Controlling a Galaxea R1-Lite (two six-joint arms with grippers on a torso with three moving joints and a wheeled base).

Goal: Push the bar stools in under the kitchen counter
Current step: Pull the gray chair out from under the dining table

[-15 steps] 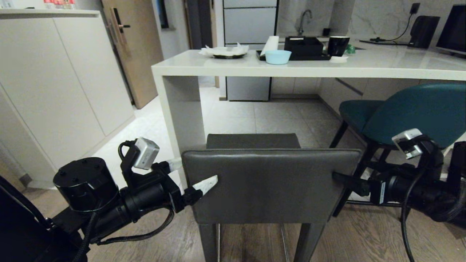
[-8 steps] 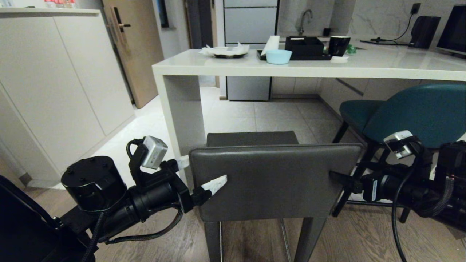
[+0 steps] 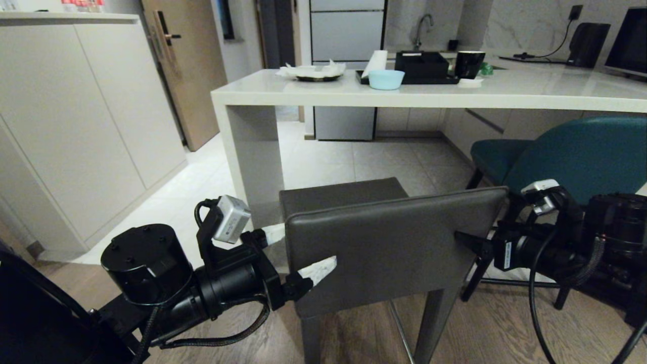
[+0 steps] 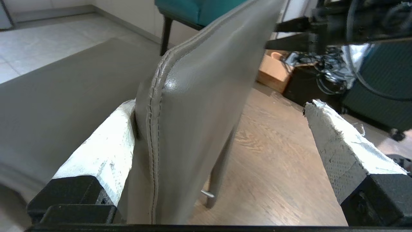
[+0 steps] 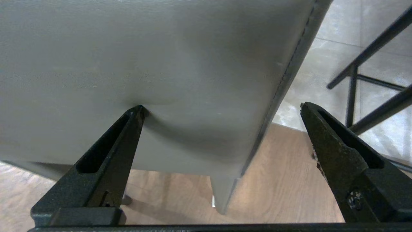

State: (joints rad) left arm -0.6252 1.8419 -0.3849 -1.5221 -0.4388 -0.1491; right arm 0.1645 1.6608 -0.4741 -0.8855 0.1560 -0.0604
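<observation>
Head view, blue bowl point(image 3: 386, 79) and black tray point(image 3: 408, 77) on kitchen counter point(image 3: 505, 91)

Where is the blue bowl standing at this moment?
In the head view the blue bowl stands on the counter toward its left end, just in front of the black tray.

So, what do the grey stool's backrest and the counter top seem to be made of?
The grey stool backrest looks like padded leather or imitation leather: a smooth, faintly shiny skin, a stitched seam along its edge, and a dimple where the right tool presses on it. The counter top looks like polished stone or a stone-look slab: thick, off-white, glossy enough to show reflections.
</observation>
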